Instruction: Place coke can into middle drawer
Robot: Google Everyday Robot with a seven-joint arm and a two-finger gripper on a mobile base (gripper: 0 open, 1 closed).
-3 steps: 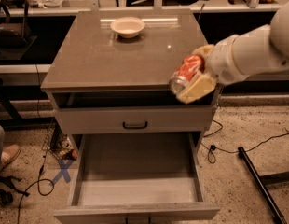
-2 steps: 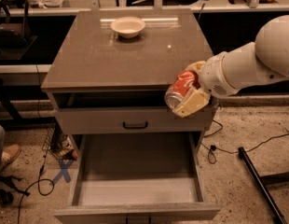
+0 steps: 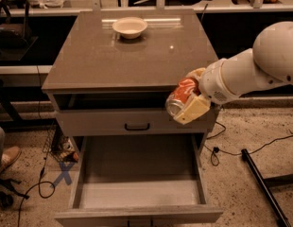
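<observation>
My gripper is shut on the coke can, an orange-red can with a silver end, held tilted with its end pointing down-left. It hangs at the cabinet's right front edge, in front of the upper drawer front, above the right side of the open middle drawer. That drawer is pulled out, pale grey with a flat bare floor and low side walls. My white arm reaches in from the right.
A cream bowl sits at the back of the cabinet top. The upper drawer front has a black handle. Cables and a black pole lie on the floor at right; a shoe at left.
My gripper with the can has moved down and left, from over the cabinet top's right edge to in front of the upper drawer front.
</observation>
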